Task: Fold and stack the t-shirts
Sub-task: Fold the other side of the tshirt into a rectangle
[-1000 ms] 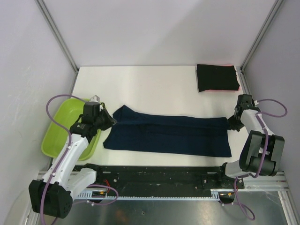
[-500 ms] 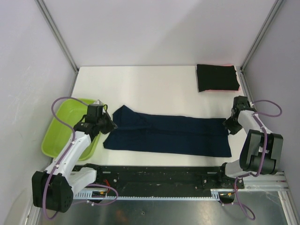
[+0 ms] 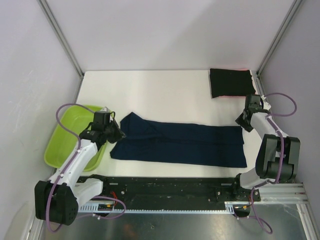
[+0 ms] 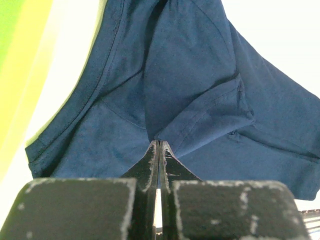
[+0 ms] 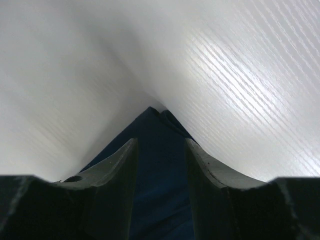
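A dark navy t-shirt (image 3: 180, 144) lies folded into a long band across the front of the white table (image 3: 160, 95). A folded black t-shirt (image 3: 230, 83) lies at the back right, a red-pink edge (image 3: 232, 97) showing beneath it. My left gripper (image 3: 118, 134) is shut, its tips pinching a fold of the navy shirt (image 4: 200, 90) at its left end (image 4: 159, 142). My right gripper (image 3: 243, 121) is open just above the shirt's far right corner; that corner (image 5: 159, 150) lies between its fingers (image 5: 122, 160).
A lime-green plastic tub (image 3: 62, 135) stands at the left edge, right beside my left arm; it also shows in the left wrist view (image 4: 15, 60). Walls and metal frame posts (image 3: 60, 37) close in the table. A black rail (image 3: 170, 186) runs along the front.
My right gripper has moved toward the back, up to the shirt's far right corner. My left gripper shifted slightly at the shirt's left end. The navy shirt's upper layer, stretched between my grippers before, has come down slack; the black shirt lies as before.
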Available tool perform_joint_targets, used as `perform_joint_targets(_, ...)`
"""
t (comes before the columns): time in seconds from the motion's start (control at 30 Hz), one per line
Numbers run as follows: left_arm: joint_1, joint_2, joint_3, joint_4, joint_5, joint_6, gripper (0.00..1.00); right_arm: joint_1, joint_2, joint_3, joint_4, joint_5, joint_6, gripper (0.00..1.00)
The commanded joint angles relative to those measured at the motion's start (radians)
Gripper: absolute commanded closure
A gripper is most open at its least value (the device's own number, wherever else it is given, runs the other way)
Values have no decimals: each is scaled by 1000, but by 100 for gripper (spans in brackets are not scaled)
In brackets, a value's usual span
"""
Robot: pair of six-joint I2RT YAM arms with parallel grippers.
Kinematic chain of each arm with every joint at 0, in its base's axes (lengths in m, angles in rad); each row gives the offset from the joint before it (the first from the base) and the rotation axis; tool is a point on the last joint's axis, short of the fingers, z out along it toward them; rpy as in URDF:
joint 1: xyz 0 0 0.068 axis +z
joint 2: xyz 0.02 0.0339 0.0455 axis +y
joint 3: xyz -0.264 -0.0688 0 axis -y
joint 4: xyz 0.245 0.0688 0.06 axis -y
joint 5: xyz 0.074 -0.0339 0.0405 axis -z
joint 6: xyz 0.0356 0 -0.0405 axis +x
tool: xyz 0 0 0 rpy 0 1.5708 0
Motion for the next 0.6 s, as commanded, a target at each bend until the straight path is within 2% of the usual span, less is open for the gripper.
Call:
perform_joint_targets(0.0,9,13,8,29,8,0,100,5,60,56,63,41,-29,54)
perform_joint_targets(0.2,9,27,17,35,6,-2,100,20,143,81,45,58,-20,56)
perform_joint_targets(0.37,9,39,19,36,5,-2,100,33,175,82,53,53,-7,62)
perform_joint_targets(0.43,8,39,19,37,3,-3,100,33,185,83,45,65,-5,69)
perform_joint_targets(0.57,7,35,19,37,-2,-6,100,23,184,90,24,110,-3,91)
